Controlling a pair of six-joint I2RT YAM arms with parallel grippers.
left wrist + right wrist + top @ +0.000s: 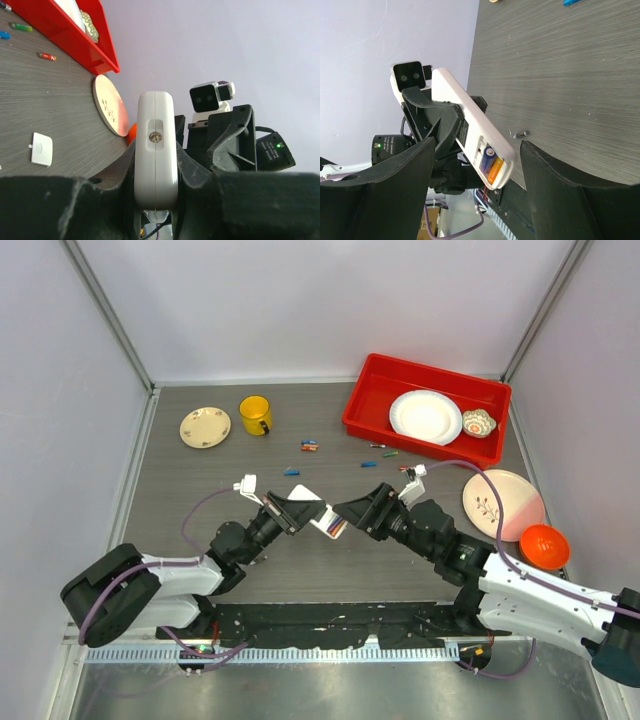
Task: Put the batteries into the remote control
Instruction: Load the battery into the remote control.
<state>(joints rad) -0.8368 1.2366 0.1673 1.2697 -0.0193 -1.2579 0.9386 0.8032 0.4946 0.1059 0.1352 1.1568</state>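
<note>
My left gripper (296, 510) is shut on the white remote control (322, 519) and holds it above the table. In the left wrist view the remote (156, 135) stands end-on between the pads (194, 167). In the right wrist view the remote (461, 112) shows its open back compartment with a blue and an orange battery (490, 163) inside. My right gripper (352, 511) is open, its fingers (540, 165) on either side of that end without touching it. Several loose batteries (309, 446) lie farther back on the table.
A small white battery cover (41, 148) lies on the table. A red bin (365, 400) holds a white plate and a small dish. A pink plate (503, 502), orange bowl (544, 546), yellow mug (255, 415) and beige saucer (205, 427) stand around.
</note>
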